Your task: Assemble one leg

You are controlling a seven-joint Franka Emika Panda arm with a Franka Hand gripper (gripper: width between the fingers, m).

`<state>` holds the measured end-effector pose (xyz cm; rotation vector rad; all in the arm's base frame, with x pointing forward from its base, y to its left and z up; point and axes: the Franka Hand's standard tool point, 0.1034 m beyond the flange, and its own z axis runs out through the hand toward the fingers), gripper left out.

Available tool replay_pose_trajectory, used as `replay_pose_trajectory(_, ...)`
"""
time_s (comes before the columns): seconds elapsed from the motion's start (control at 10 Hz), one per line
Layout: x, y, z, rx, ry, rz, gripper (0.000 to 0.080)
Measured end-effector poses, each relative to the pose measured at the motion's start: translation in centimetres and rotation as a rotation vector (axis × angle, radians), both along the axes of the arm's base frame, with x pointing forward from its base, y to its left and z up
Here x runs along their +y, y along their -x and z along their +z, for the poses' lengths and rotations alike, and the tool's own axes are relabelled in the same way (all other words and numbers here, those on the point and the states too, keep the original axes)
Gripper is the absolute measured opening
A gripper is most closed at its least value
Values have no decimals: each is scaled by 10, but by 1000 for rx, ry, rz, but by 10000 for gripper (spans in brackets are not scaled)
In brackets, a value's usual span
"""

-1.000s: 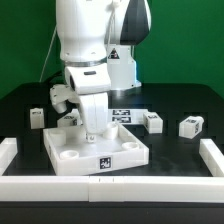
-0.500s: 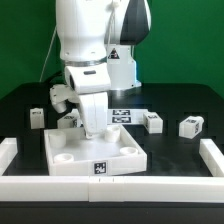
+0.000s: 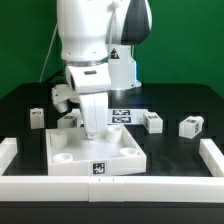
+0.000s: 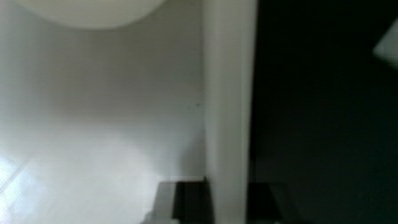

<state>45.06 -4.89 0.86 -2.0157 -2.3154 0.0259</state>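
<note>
The white square tabletop [image 3: 75,150] with round corner sockets lies in the middle of the black table. My gripper [image 3: 95,131] is down at its far edge. In the wrist view the tabletop's rim wall [image 4: 226,100] runs between my two dark fingers [image 4: 189,205], and the gripper [image 4: 231,203] is shut on it. Several small white legs with marker tags lie apart from the gripper: one leg [image 3: 36,117] at the exterior view's left, one leg [image 3: 69,119] partly behind the arm, and two legs [image 3: 153,121] [image 3: 190,126] at the right.
The marker board [image 3: 126,112] lies behind the tabletop. White rails [image 3: 100,185] bound the table at the front, left [image 3: 6,150] and right [image 3: 212,152]. The robot's base stands at the back.
The tabletop has shifted slightly toward the front rail and turned a little with the gripper on its rim. The legs have not moved.
</note>
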Motion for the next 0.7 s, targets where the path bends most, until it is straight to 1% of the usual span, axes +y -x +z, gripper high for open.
replay_pose_trajectory(0.1,11,-2,0,-5,-2,-39,61)
replay_pose_trajectory(0.4,52,-10,1,-10,-9,-103,61)
replay_pose_trajectory(0.5,62,-13,2,-14,-10,-111,61)
replay_pose_trajectory(0.6,80,-21,4,-20,-11,-137,61)
replay_pose_trajectory(0.7,93,-28,6,-26,-12,-141,61)
